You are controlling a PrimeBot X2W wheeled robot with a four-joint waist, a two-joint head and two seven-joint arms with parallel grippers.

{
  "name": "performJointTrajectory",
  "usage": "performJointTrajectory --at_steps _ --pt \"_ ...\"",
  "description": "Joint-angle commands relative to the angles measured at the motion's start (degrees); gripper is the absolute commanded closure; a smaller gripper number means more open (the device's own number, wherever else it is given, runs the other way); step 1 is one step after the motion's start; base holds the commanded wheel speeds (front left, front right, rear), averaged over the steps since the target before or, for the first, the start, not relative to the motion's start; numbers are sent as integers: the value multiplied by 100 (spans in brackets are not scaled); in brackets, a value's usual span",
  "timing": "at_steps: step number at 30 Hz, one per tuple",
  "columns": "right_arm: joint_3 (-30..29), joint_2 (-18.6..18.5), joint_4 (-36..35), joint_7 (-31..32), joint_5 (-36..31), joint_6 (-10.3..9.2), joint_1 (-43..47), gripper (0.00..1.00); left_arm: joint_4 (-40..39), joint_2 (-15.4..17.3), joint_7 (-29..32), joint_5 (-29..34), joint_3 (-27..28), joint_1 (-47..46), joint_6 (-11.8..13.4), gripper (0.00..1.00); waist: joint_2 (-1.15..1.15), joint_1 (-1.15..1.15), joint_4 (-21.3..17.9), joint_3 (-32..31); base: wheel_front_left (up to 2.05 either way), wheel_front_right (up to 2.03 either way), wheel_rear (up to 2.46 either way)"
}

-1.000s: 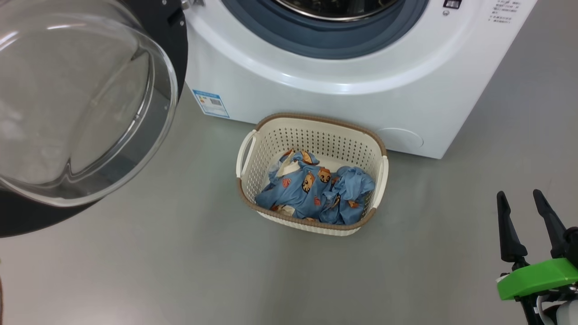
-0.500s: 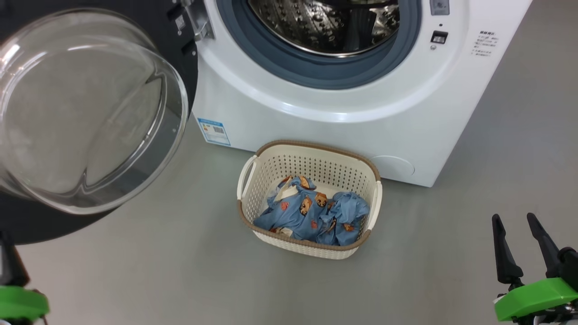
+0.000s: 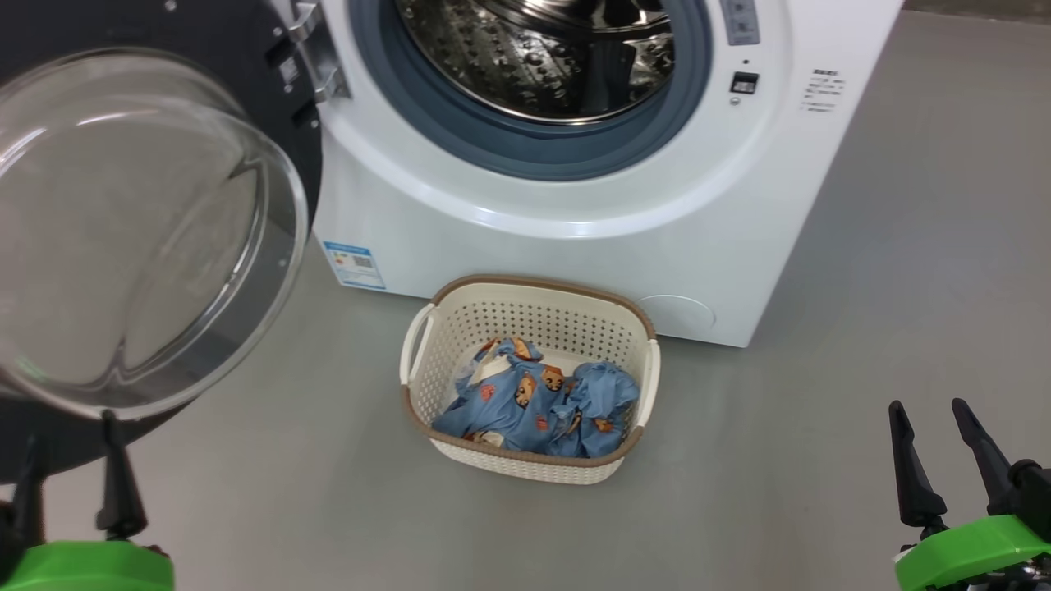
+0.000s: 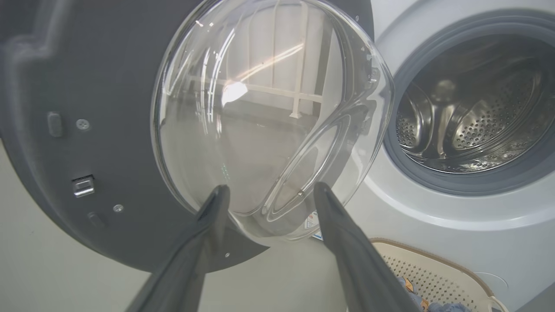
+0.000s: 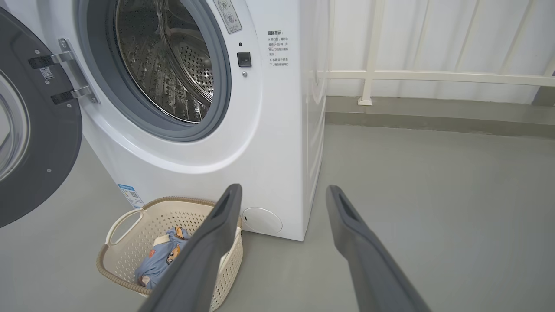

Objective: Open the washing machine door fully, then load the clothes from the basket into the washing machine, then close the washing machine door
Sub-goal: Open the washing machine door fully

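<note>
The washing machine door (image 3: 148, 230) is swung wide to the left of the washing machine (image 3: 575, 246). Its clear bowl window bulges outward, and the steel drum (image 3: 542, 57) is laid bare inside the grey rubber ring (image 3: 575, 156). The left hand (image 4: 271, 188) is held in front of the door, just below the bowl window. Its two fingers are spread wide with nothing gripped between them; whether they touch the glass cannot be told.

The right hand (image 3: 928, 406) is likewise spread and empty. It is held off the machine's front right corner, well apart from it, above the grey floor (image 3: 862, 287).

The basket (image 3: 525, 308) is set on the floor just in front of the machine, below the drum opening. The clothes (image 3: 534, 402) are heaped inside it, well apart from both hands.

A small blue label (image 3: 354, 264) is stuck low on the machine's front, at its left corner; its print is too small to be read. A block of small dark printed lines (image 5: 277, 47) is seen on the machine's front to the right of the ring, in characters too fine to be made out. A black square fitting (image 5: 244, 59) lies between the ring and that writing.
</note>
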Motion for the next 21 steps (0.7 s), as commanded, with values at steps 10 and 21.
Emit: performJointTrajectory --at_steps 10,21 --pt "182 -104 -161 -69 96 9 -97 0 -333 281 -21 -164 -407 98 -14 0 0 0 -588 4 0 0 0" --pt "163 -102 -150 -69 131 9 -91 0 -402 368 -21 -208 -1050 127 -14 0 0 0 -1103 -26 0 0 0"
